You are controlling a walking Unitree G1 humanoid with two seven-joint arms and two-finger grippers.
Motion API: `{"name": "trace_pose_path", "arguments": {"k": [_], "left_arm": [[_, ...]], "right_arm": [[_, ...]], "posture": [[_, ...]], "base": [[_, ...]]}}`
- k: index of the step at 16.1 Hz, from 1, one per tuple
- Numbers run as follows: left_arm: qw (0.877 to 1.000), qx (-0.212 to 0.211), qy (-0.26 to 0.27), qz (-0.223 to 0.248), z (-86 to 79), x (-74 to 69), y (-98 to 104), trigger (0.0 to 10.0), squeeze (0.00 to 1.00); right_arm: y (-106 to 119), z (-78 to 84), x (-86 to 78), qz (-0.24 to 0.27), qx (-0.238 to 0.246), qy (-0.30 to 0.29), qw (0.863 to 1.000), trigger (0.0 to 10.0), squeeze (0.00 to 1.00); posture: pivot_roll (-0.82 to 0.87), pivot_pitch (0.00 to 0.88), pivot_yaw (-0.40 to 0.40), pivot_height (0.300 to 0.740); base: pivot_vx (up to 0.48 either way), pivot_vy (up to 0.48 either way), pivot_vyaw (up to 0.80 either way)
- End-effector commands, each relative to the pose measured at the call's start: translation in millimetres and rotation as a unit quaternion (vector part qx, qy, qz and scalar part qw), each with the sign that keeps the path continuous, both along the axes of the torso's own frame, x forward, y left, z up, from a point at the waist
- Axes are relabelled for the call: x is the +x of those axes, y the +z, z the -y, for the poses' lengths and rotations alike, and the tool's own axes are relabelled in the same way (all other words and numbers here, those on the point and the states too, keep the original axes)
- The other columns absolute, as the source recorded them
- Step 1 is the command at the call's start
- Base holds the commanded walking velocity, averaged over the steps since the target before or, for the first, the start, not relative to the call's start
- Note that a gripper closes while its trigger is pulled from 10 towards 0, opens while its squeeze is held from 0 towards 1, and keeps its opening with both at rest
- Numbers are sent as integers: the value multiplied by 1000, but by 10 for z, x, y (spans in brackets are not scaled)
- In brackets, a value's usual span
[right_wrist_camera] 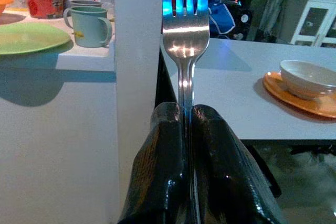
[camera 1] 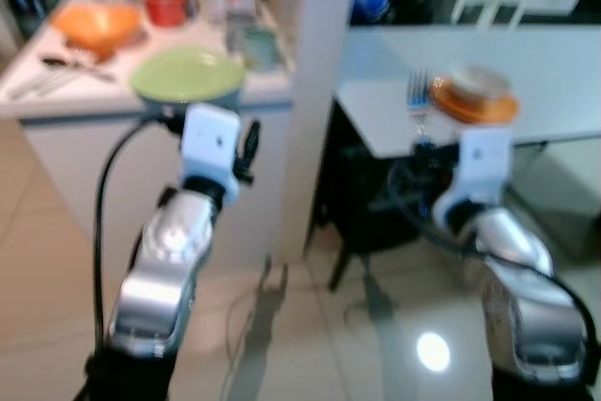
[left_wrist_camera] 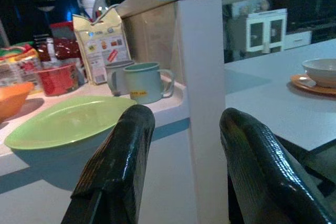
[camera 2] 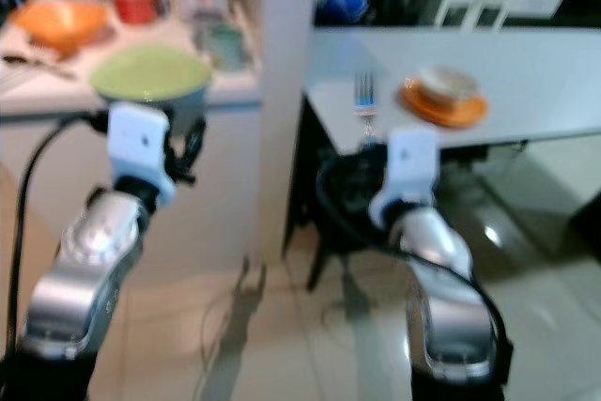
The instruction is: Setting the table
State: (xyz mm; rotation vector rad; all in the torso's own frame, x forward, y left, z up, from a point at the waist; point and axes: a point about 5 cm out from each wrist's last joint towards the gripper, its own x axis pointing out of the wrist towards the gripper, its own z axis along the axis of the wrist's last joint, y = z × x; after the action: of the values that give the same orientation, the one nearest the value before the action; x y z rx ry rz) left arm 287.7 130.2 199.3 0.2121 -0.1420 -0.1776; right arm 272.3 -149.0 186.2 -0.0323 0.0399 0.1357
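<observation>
My right gripper [right_wrist_camera: 185,116] is shut on a silver fork [right_wrist_camera: 185,30], held upright with its tines up. The fork [camera 1: 417,99] is in the air by the near left edge of the white dining table [camera 1: 554,72]. On that table lies an orange plate [camera 1: 474,105] with a white bowl [camera 1: 479,82] on it, just right of the fork. My left gripper [left_wrist_camera: 181,121] is open and holds nothing. It is raised in front of the white counter [camera 1: 56,99], close below a green plate [camera 1: 188,74] at the counter's front edge.
A white pillar [camera 1: 315,91] stands between the counter and the table. The counter carries a teal mug [left_wrist_camera: 144,81], an orange bowl [camera 1: 97,25], a red cup [camera 1: 167,5], spoons [camera 1: 66,68] and food packets [left_wrist_camera: 100,45]. A dark chair [camera 1: 376,204] sits under the table.
</observation>
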Motion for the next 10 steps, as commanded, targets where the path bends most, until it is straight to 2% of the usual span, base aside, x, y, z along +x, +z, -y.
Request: {"name": "trace_pose_path", "arguments": {"k": [1,4,6,10], "left_arm": [[1000,0,-3,4,37,2,25,10000,0],[1000,-6,-13,7,3,34,39,10000,0],[1000,-8,-21,15,26,43,62,10000,0],[999,-10,-36,16,32,40,81,10000,0]], "right_arm": [[31,97,13,5,-1,-21,1000,10000,0],[16,108,31,-6,13,-26,1000,10000,0],[9,120,38,-10,16,-27,999,10000,0],[-6,115,38,-13,29,-36,999,10000,0]], "posture": [[-65,0,-45,740],[-79,0,-38,740],[-64,0,-38,740],[-62,0,-40,740]], "base": [[0,0,0],[0,0,0],[122,0,-800],[322,0,-800]]}}
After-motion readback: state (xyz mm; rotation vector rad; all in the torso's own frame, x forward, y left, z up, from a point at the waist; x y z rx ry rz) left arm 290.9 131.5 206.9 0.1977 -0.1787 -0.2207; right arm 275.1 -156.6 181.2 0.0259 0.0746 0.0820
